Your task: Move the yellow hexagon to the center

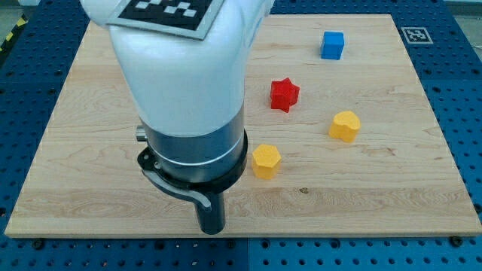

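The arm's white and black body [184,98] fills the frame's left-centre, and the rod's tip [211,228] sits near the bottom edge of the wooden board [83,135]; there is no claw to open or close. Right of the tip, apart from it, lies one yellow hexagon [266,161]. Further right come a red star [285,95], a blue cube [332,45] at upper right, and a yellow heart [345,126].
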Robot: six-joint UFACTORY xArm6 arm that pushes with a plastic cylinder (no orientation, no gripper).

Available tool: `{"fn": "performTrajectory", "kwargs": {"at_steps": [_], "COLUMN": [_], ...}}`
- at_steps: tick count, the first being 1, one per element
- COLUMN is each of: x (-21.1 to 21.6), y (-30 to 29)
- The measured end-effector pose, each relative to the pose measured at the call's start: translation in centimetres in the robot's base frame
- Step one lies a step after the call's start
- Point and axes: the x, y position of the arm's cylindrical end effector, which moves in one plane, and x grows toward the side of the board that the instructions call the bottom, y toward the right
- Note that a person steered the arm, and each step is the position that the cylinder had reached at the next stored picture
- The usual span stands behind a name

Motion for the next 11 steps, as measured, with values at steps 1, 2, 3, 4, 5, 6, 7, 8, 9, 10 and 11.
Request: {"fn": "performTrajectory", "kwargs": {"at_steps": [1,2,3,4,5,6,7,8,9,10,11], "x": [0.0,0.0,-2.6,-4.0,-4.0,-4.8,-5.1,-5.1,-6.8,-8.0,-8.1], "y": [0.0,0.1,1.9,3.6,4.2,8.3,9.7,9.7,8.8,8.0,7.9]}}
